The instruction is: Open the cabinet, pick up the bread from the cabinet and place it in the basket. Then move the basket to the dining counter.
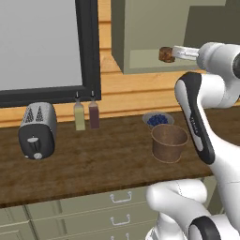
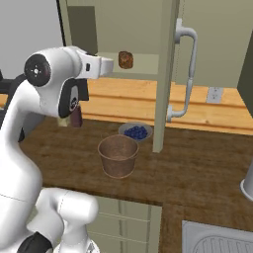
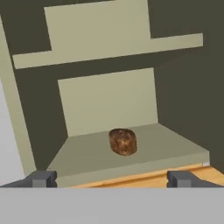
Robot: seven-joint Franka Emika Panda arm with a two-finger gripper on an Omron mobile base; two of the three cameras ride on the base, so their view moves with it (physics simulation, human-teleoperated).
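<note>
On the counter (image 1: 93,159) in the left base view, a grey toaster (image 1: 37,130) stood at about nine o'clock, with two small bottles (image 1: 86,114) just right of it against the wooden back wall. Further right, a shallow bowl of blue berries (image 1: 158,120) sat just behind the basket (image 1: 169,142), which stood upright and empty near four o'clock. Above, at about one o'clock, the cabinet (image 1: 140,37) was open, and the bread (image 1: 166,54) lay on its lower shelf near the front edge. The gripper (image 3: 112,178) was level with that shelf, just in front of it, its jaws spread wide and holding nothing; in the hand view the bread sat at the centre, between the two fingertips (image 3: 40,178) but apart from them. In the right base view the cabinet door (image 2: 165,74) stood swung out at about one o'clock, its silver bar handle (image 2: 185,74) facing right.
</note>
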